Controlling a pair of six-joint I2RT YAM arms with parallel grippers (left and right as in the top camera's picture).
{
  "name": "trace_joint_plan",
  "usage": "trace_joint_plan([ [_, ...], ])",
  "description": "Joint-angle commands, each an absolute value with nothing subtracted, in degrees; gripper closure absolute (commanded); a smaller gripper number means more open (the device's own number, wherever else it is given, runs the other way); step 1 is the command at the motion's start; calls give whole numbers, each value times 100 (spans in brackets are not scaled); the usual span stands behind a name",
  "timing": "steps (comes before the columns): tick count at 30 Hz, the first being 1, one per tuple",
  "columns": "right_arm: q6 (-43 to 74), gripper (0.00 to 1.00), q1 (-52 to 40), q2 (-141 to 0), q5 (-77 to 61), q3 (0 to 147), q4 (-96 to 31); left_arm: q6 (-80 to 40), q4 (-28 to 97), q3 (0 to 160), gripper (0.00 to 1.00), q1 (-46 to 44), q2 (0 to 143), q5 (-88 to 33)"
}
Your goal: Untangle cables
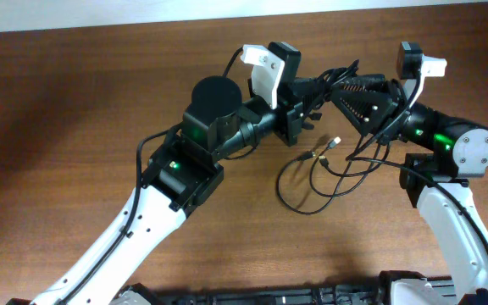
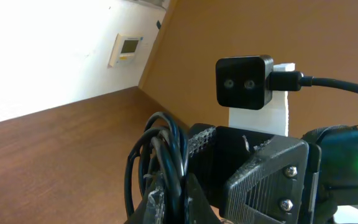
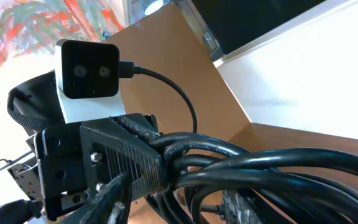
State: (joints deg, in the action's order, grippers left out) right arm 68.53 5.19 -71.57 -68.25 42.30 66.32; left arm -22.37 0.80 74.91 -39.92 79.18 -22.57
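Note:
The cables point(image 1: 313, 182) are thin black cords. Their upper bunch hangs in the air between my two grippers, and loose loops trail down onto the table. Three small plugs point(image 1: 335, 142) lie near the loops. My left gripper point(image 1: 309, 95) is shut on a bunch of the cables point(image 2: 160, 149), which is pinched between its fingertips point(image 2: 157, 199). My right gripper point(image 1: 347, 91) faces it from the right. Its fingers point(image 3: 114, 199) stand apart, and a thick bundle of the cables point(image 3: 272, 168) runs through the gap. The two grippers almost touch.
The wooden table point(image 1: 74, 127) stretches to the left and front. The arms' bases point(image 1: 269, 295) line the near edge. A light wall point(image 2: 48, 56) stands beyond the far edge. Each wrist camera point(image 2: 244, 82) shows in the other's view.

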Motion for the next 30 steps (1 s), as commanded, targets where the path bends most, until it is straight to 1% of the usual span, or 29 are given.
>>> trace_joint_plan([
  [1, 6781, 57, 480, -7161, -6573, 4235, 6694, -2403, 54, 7644, 100, -4066, 7902, -2598],
  [8, 6781, 69, 480, -7161, -6539, 4235, 6694, -2401, 102, 7644, 100, -4091, 7902, -2598],
  [12, 6781, 85, 480, -7161, -6532, 4235, 6694, -2399, 220, 7644, 100, -4088, 7902, -2589],
  [16, 6783, 96, 480, -7161, -6532, 4235, 6692, -2397, 215, 7644, 100, -4086, 7902, -2571],
  [20, 6783, 96, 491, -7161, -6534, 4235, 6689, -2394, 213, 7644, 100, -4082, 7902, -2534],
  [24, 6783, 96, 491, -7161, -6626, 4235, 6692, -2327, 222, 7644, 100, -4053, 7902, -2222],
  [30, 6783, 96, 491, -7161, -6836, 4235, 6761, -2263, 432, 7644, 100, -3627, 7902, -1962],
])
